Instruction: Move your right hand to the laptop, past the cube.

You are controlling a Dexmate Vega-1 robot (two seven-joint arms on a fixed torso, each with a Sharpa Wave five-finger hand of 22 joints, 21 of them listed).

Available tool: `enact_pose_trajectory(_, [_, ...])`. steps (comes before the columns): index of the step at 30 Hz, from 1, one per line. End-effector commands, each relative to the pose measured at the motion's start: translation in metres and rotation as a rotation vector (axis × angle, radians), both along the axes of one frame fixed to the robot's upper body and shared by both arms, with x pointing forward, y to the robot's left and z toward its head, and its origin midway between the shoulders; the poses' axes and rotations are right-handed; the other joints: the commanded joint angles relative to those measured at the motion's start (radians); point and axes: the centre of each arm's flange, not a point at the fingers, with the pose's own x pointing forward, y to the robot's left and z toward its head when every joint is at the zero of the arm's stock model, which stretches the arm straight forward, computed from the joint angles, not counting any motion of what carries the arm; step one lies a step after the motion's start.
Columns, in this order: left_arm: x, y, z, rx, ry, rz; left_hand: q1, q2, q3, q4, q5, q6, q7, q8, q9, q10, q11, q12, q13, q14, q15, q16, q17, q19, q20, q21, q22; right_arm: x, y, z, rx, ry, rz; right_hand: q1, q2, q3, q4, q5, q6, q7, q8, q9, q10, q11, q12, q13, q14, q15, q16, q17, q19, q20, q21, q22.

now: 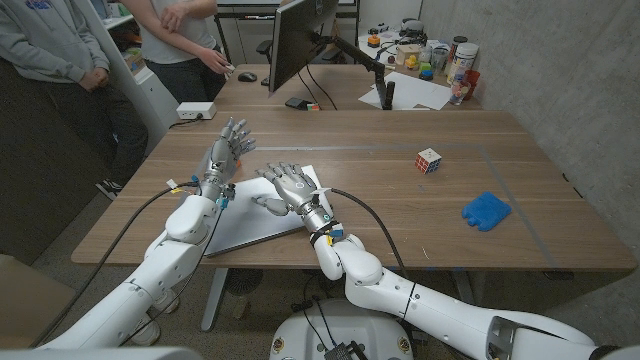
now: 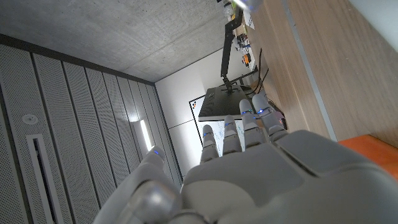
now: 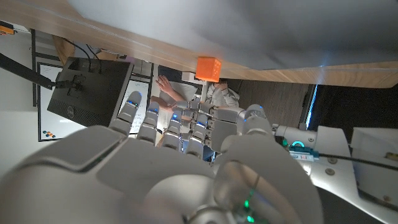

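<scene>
Laptop (image 1: 262, 222) lies closed on wooden table (image 1: 400, 210) under right hand (image 1: 290, 185).

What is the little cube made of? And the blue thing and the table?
The cube looks like hard glossy plastic, with coloured squares on each face. The blue thing seems soft, maybe sponge or cloth, by its lumpy shape; I can't be sure. The table looks like matte wood, with visible grain.

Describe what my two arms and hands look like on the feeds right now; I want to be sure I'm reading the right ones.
Both arms are glossy white rounded shells. Each ends in a silver-grey metallic hand: left hand, right hand. Black cables run along each forearm to the wrist, where small blue and yellow tags show. In the wrist views the fingers carry small blue lights.
</scene>
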Motion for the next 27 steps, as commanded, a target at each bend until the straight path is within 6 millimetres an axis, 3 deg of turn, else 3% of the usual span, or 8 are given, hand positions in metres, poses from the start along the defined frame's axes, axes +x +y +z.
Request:
enact_pose_trajectory(1, [-0.003,0.0,-0.001,0.002,-0.003,0.0,-0.012,0.002,-0.003,0.002,0.002,-0.002,-0.006,-0.001,0.001,-0.006,0.0,-0.002,0.002,-0.008,0.006,-0.003,0.004,-0.053,0.01,-0.004,0.005,0.015,0.009,-0.004,-0.071,0.004,-0.11,-0.003,-0.007,0.001,0.006,-0.003,0.01,-0.001,0.004,0.004,0.011,0.002,0.005,0.002,0.006,0.007,0.007,0.002,0.01,0.001,-0.004,0.002])
enact_pose_trajectory(11, [0.001,-0.001,-0.004,-0.003,0.006,0.002,-0.015,0.001,-0.006,0.005,0.002,-0.001,-0.007,-0.002,0.001,-0.004,-0.003,-0.002,0.001,-0.006,0.005,-0.003,0.004,-0.053,0.01,-0.005,0.005,0.019,0.012,-0.011,-0.11,0.011,-0.123,-0.007,-0.012,0.001,0.007,-0.01,0.004,-0.004,-0.004,0.003,0.016,-0.013,0.005,0.001,0.007,0.0,0.006,0.003,0.012,0.001,-0.006,0.002])
enact_pose_trajectory(17, [0.004,-0.002,-0.004,-0.002,0.009,-0.003,-0.014,0.002,-0.008,0.006,0.003,0.013,-0.007,0.003,0.001,0.008,-0.007,0.002,0.001,-0.001,0.004,-0.001,0.004,-0.054,0.01,-0.006,0.005,0.02,0.012,-0.009,-0.107,0.01,-0.109,-0.012,0.005,0.007,0.014,-0.013,-0.006,-0.005,-0.016,0.0,-0.01,-0.04,-0.011,-0.004,-0.014,-0.009,-0.002,0.002,0.011,0.001,-0.013,0.0])
enact_pose_trajectory(27, [0.007,-0.002,-0.003,-0.003,0.01,-0.002,-0.01,0.003,-0.007,0.004,0.004,0.015,-0.008,0.003,0.001,0.01,-0.006,0.002,0.0,0.002,0.003,-0.001,0.004,-0.053,0.01,-0.007,0.005,0.023,0.011,-0.007,-0.103,0.021,-0.101,-0.014,0.007,0.008,0.014,-0.014,-0.016,-0.005,-0.025,-0.001,-0.012,-0.036,-0.015,-0.007,-0.016,-0.011,-0.004,0.001,0.008,0.001,-0.018,-0.001])
